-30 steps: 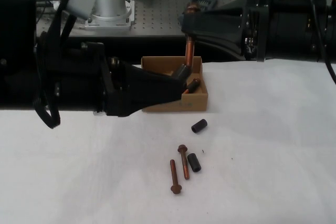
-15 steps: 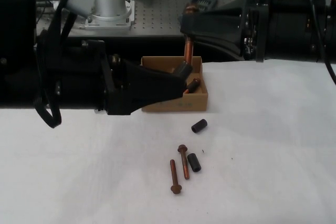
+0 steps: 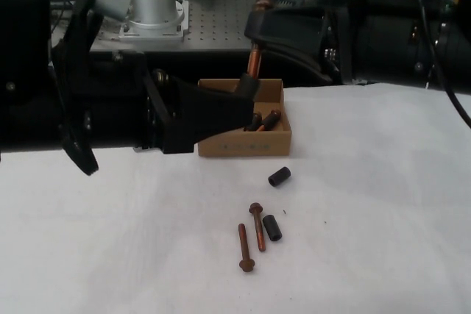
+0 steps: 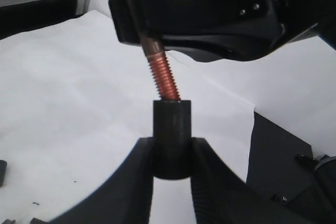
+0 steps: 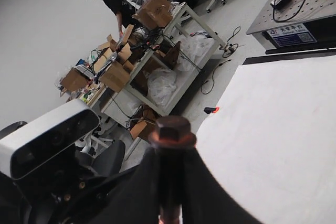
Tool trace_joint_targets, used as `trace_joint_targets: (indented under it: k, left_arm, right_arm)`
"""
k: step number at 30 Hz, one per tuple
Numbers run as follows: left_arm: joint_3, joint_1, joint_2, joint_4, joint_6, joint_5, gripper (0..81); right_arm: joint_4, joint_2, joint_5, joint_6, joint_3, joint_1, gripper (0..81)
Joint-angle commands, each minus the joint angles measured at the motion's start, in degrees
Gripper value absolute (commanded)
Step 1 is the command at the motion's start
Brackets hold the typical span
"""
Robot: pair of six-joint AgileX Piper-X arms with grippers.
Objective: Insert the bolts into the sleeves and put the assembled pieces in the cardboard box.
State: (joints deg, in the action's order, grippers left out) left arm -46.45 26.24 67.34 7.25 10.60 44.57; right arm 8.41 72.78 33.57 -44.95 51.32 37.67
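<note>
Nearest on the white desk (image 3: 383, 240) lie two loose bolts (image 3: 246, 248) beside a short sleeve (image 3: 272, 227), with a second sleeve (image 3: 279, 176) farther on. Behind sits the cardboard box (image 3: 250, 148), assembled pieces (image 3: 268, 119) inside. Over its far side the left fingers (image 4: 202, 156) clamp a black sleeve (image 4: 171, 129) upright, and the right fingers (image 5: 142, 182) pinch a copper bolt (image 4: 160, 72), its threaded tip at that sleeve's mouth

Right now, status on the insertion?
Left gripper shut on sleeve, right gripper shut on bolt. Bolt tip at sleeve mouth, thread exposed, near cardboard box. Two bolts, two sleeves loose on bench.
</note>
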Motion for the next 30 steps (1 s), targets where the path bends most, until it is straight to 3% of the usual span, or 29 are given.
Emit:
trace_joint_targets:
  k: [1,30]
  left_arm:
    - [-0.79,-0.30,-0.65,4.66,1.24,-4.05,0.6]
    - [-0.79,-0.30,-0.65,8.11,2.83,-7.39,0.6]
  right_arm:
    - [-0.83,-0.54,3.00,-0.38,0.05,1.19,2.8]
    - [-0.83,-0.85,0.41,-1.39,0.05,1.81,2.8]
